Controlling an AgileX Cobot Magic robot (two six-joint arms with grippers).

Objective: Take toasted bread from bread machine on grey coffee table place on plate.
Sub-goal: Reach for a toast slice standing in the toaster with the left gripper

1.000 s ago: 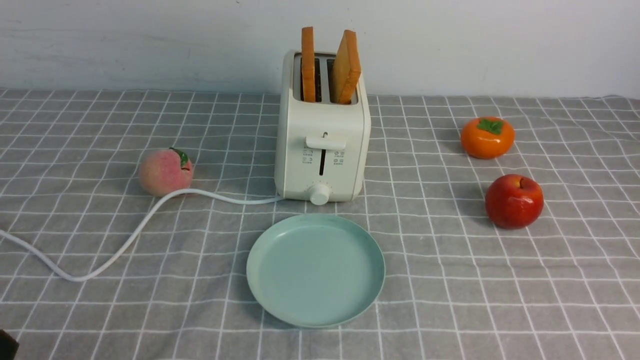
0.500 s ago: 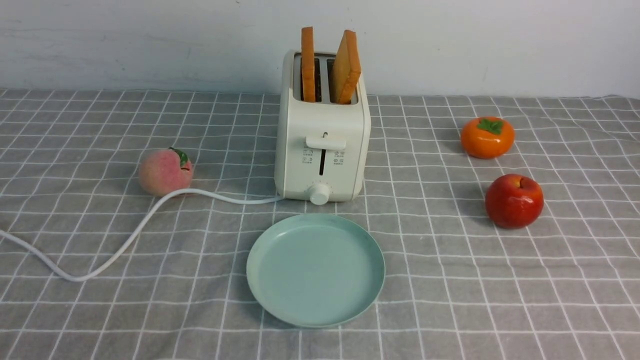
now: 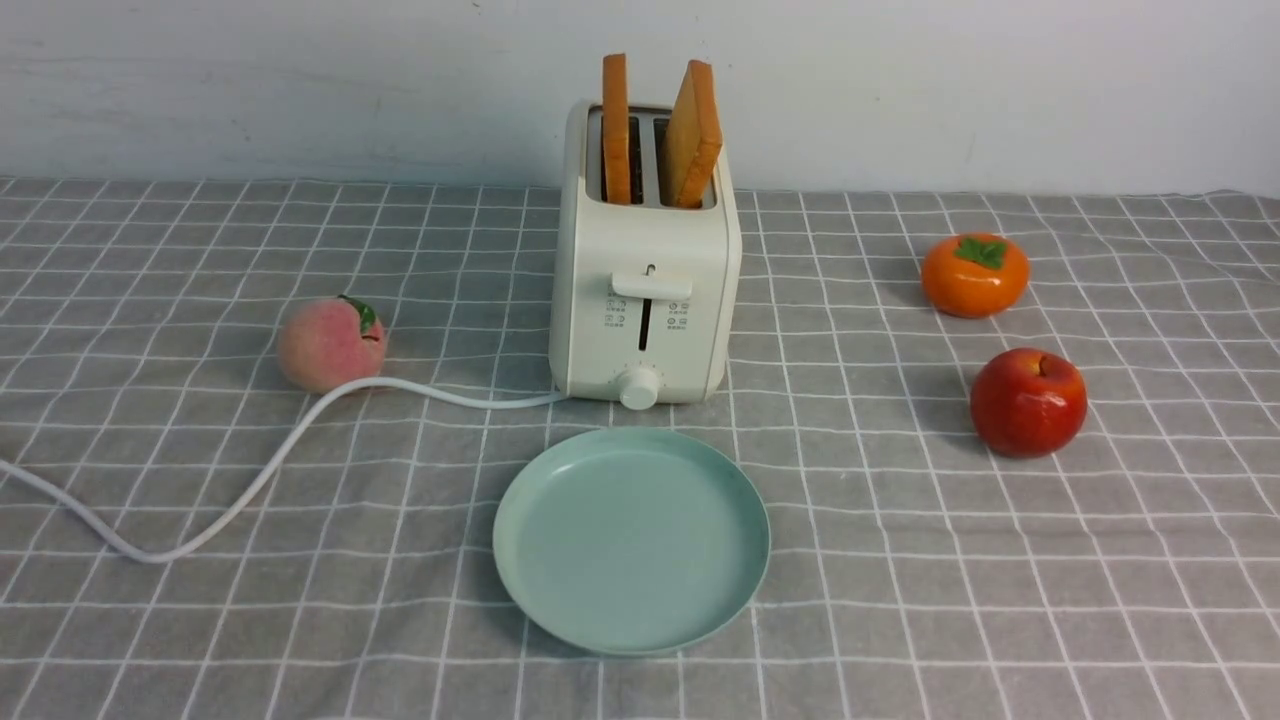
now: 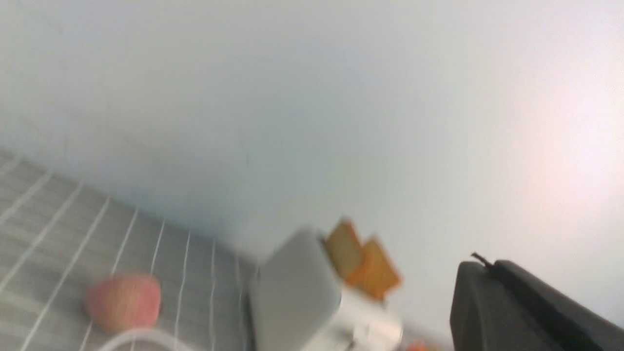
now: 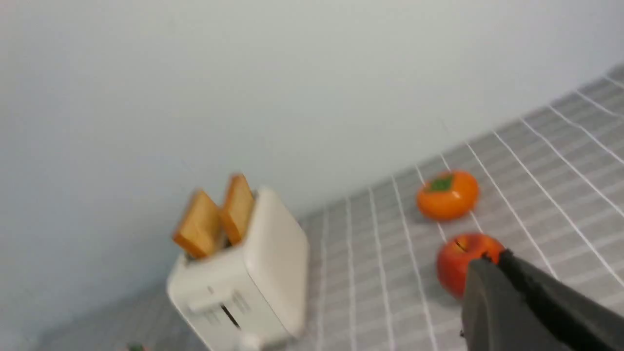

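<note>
The cream-white bread machine stands at the middle back of the grey coffee table. Two slices of toasted bread stand in its slots: the left slice upright, the right slice leaning right. The mint-green plate lies bare just in front of it. Neither arm shows in the front view. My left gripper is shut and empty, far from the bread machine. My right gripper is shut and empty, high above the table, off from the bread machine and its toast.
A peach lies left of the bread machine, with the white power cord curving past it to the left edge. An orange persimmon and a red apple lie at the right. A pale wall stands behind.
A dark part at the bottom left corner of the front view one second ago has gone out of view. Nothing on the table has moved.
</note>
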